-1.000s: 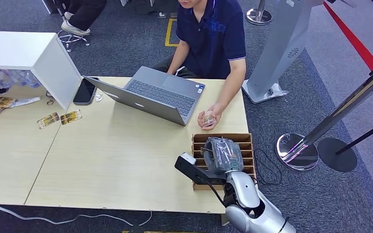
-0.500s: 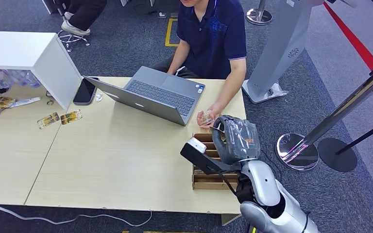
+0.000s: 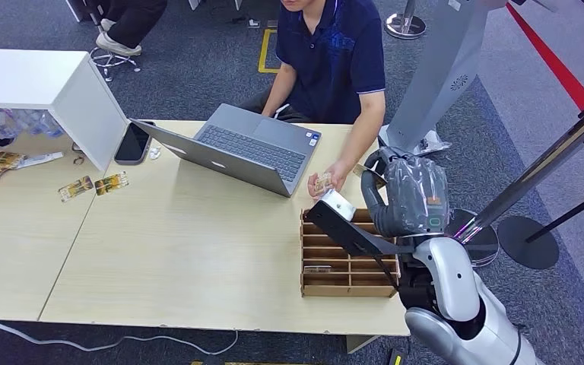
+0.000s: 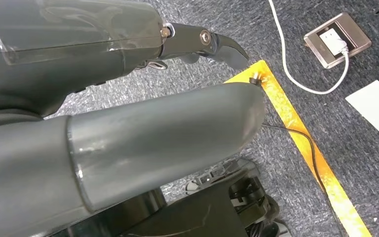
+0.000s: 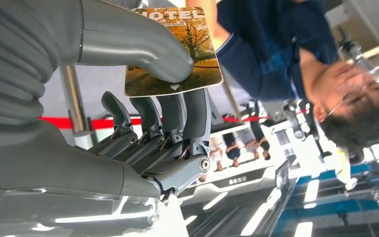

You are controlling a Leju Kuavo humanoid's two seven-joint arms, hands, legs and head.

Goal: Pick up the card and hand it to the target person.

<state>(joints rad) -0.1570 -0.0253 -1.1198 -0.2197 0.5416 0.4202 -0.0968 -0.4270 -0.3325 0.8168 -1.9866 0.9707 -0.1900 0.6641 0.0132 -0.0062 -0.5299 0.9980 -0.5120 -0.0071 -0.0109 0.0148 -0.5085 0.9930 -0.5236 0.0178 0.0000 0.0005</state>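
In the right wrist view the card (image 5: 197, 74), printed with an autumn tree and the word HOTEL, is pinched between the thumb and fingers (image 5: 177, 111) of my right hand. From the head view, that right hand (image 3: 409, 195) is raised above the wooden slotted box (image 3: 347, 266), just to the right of the seated person's outstretched hand (image 3: 327, 182), which holds a small card of its own. A tan edge of the card (image 3: 367, 169) shows at my fingertips. My left hand (image 4: 128, 98) hangs over the carpet with nothing in it, its fingers extended.
An open laptop (image 3: 236, 148) and a phone (image 3: 132, 143) lie on the table (image 3: 160, 251). Loose cards (image 3: 91, 185) lie at the left beside a white cabinet (image 3: 46, 84). A stanchion base (image 3: 464, 236) and a grey stand (image 3: 433, 84) flank my right arm.
My right hand has lifted out of the wooden box with the card and swung up and to the right, ending beside the person's hand. The person's hand stayed put.
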